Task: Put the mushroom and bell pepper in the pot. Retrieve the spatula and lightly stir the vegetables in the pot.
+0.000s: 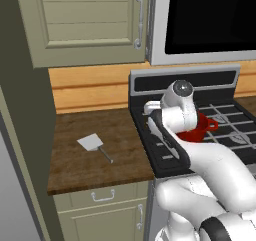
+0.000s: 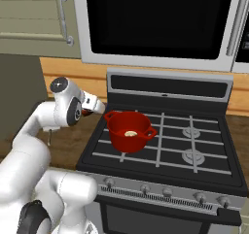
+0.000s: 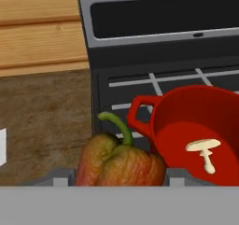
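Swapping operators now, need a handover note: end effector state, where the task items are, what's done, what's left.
End effector: closed on the bell pepper, held beside the pot's near handle, not yet over it.
Pot: on the stove's front left burner.
Mushroom: already lying in the pot.
Spatula: on the wooden counter left of the stove, untouched.
Done: mushroom in.
Left: drop the pepper into the pot, fetch the spatula, stir lightly.

Spatula flat on counter
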